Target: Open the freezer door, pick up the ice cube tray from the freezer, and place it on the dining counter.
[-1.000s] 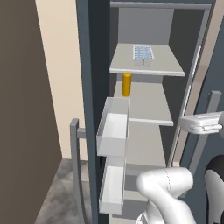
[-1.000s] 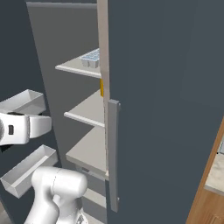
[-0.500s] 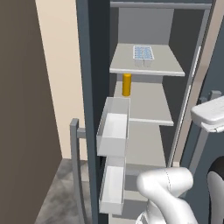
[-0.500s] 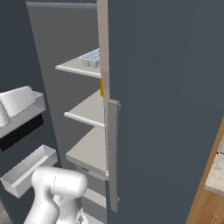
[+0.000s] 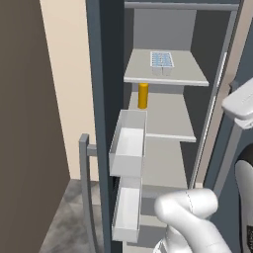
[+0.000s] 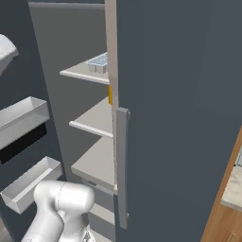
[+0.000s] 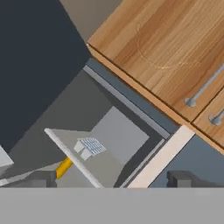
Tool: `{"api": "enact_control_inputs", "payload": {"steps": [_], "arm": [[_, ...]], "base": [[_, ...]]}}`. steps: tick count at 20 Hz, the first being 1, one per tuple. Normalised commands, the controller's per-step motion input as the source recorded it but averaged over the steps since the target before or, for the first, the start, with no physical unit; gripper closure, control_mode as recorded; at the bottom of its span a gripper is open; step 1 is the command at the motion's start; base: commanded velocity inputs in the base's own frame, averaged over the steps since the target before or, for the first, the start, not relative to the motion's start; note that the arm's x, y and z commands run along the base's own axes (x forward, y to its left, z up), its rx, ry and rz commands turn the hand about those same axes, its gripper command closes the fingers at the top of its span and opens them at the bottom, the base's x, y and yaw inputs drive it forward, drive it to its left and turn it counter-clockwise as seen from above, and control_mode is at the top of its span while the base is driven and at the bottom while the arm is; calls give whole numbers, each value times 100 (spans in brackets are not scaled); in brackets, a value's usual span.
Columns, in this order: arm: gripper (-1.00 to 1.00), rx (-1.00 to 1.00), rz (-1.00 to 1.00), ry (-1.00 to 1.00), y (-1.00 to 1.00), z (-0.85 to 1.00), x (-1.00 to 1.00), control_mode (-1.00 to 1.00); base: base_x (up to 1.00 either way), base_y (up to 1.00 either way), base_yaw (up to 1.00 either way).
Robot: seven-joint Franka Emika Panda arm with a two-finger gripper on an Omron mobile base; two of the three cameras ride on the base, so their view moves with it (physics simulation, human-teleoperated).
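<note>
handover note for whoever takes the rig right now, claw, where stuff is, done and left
Claw: open, empty, pointing into the freezer from outside.
Freezer door: swung open, done.
Ice cube tray: on the top shelf, untouched. Orange cylinder stands on the shelf below; leave it.
Left: reach in, grasp the tray, carry it to the dining counter.

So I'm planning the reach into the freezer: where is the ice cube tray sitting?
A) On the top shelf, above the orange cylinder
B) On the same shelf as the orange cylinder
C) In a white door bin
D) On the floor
A: the ice cube tray lies on the top shelf, with the orange cylinder one shelf lower.
</note>
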Motion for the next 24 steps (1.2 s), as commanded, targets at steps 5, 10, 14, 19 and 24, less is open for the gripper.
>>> {"api": "enact_control_inputs", "payload": {"steps": [5, 10, 14, 19, 24], "arm": [[-100, -52, 12, 10, 22, 3, 0, -100], [-100, -51, 15, 18, 44, -1, 0, -100], [-100, -42, 5, 18, 56, -1, 0, -100], [-100, -29, -2, 13, 5, 0, 14, -100], [-100, -14, -8, 8, -20, -8, 17, -100]], "base": [[0, 0, 0], [0, 0, 0], [0, 0, 0], [0, 0, 0], [0, 0, 0]]}}
